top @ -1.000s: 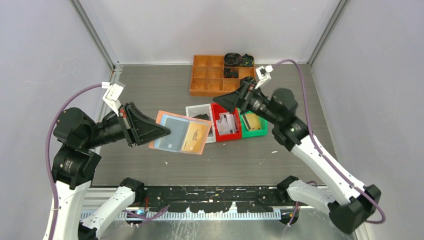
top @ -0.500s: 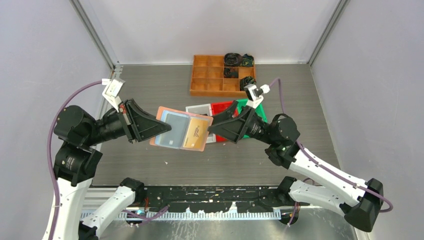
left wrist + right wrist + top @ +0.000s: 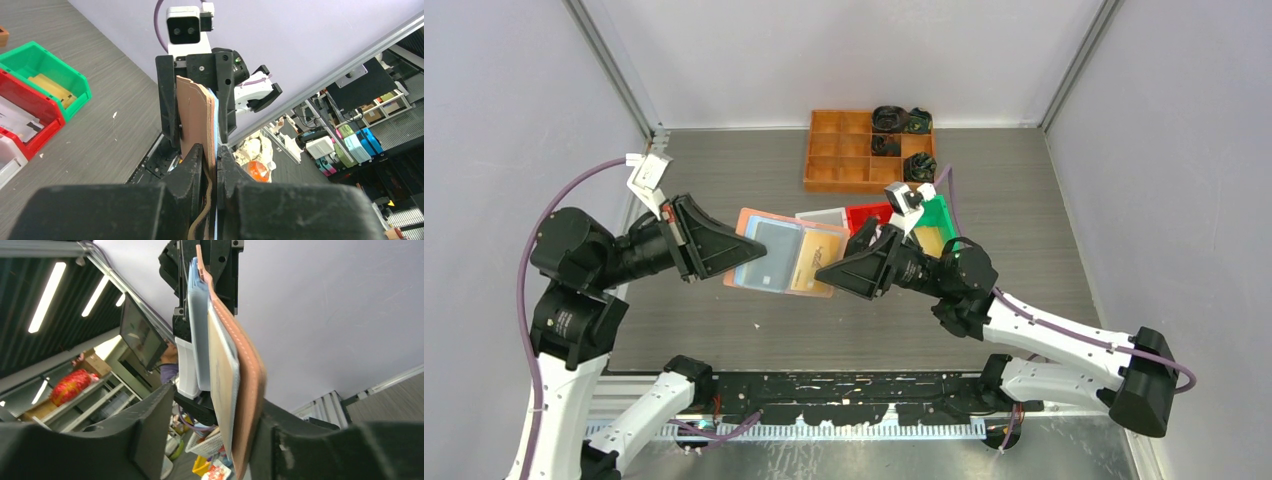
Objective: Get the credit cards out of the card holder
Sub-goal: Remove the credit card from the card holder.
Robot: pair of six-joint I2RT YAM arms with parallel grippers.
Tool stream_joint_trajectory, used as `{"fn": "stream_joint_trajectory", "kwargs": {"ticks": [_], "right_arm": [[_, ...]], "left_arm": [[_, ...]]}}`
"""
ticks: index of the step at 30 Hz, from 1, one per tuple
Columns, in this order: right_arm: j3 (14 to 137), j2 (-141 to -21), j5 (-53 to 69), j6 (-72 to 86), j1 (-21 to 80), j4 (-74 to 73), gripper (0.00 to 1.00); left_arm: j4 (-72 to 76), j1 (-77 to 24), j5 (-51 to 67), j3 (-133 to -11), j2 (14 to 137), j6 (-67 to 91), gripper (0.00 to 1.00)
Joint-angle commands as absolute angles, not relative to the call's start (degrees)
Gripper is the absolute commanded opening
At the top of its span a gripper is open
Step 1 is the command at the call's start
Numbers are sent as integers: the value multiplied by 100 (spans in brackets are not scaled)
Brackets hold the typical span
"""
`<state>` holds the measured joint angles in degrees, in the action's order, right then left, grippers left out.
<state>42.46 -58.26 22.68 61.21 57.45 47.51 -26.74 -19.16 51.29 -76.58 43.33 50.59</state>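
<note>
— What's the surface like?

— Your table (image 3: 724,170) is dark grey and wood-grained. It is boxed in by pale walls (image 3: 854,50), with metal posts (image 3: 616,68) at the far corners. An orange tray (image 3: 844,160) sits far centre, with small dark things (image 3: 889,118) in its right-hand cells. Just near of it three bins stand in a row: white (image 3: 822,216), red (image 3: 869,213) and green (image 3: 939,212). Your right arm (image 3: 1044,330) hides part of them. The right wrist view shows strip lights (image 3: 47,295) and a monitor (image 3: 140,337) beyond the cell.

— And the holder?

— The holder (image 3: 784,290) is off the table, spread open at the centre with its pockets facing up. Your left gripper (image 3: 746,262) is pinching its left edge, jaws pressed tight on the leather. A grey-blue card (image 3: 769,262) sits in the left pocket and a gold card (image 3: 814,262) in the right. Your right gripper (image 3: 824,268) straddles the holder's right edge. Its jaws are spread, and a gap shows on one side.

— What changed in the last second?

— Your right arm was over the bins at far right, jaws at their widest. It has swung near and left to the holder, and the jaws have narrowed. The holder sits a touch farther than it did. Your left grip is as before.
</note>
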Motion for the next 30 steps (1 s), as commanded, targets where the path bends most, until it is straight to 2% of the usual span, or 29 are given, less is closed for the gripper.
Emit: {"fn": "stream_joint_trajectory", "kwargs": {"ticks": [1, 7, 12, 16, 18, 20, 23, 26, 30], "right_arm": [[4147, -5851, 2031, 6100, 5783, 5558, 50], [4113, -5852, 1986, 6148, 5779, 5589, 33], [4182, -5842, 1963, 6273, 5781, 5513, 7], [4287, -5784, 2106, 6345, 5778, 5299, 2], [4409, -5767, 2264, 6373, 5770, 5054, 1], [4730, -5732, 2548, 6271, 5743, 4260, 1], [5554, -5712, 3038, 5524, 5729, 2212, 1], [6764, -5988, 3292, 4575, 5724, -253, 1], [7996, -6748, 3739, 3725, 5733, -2406, 1]], "left_arm": [[-2344, -1934, 5070, -7945, 4327, 5029, 0], [-2435, -1936, 5054, -7989, 4316, 4958, 0], [-2551, -1925, 5000, -7968, 4258, 4869, 0], [-2821, -1931, 4742, -7976, 4168, 4602, 2], [-3002, -1927, 4629, -7960, 4114, 4337, 18], [-3188, -1931, 4538, -7937, 4063, 3945, 44], [-3754, -1931, 4225, -8164, 4064, 3227, 62], [-4088, -1927, 4073, -8543, 4099, 2584, 71], [-4593, -1930, 4627, -9067, 4342, 1795, 74]]}}
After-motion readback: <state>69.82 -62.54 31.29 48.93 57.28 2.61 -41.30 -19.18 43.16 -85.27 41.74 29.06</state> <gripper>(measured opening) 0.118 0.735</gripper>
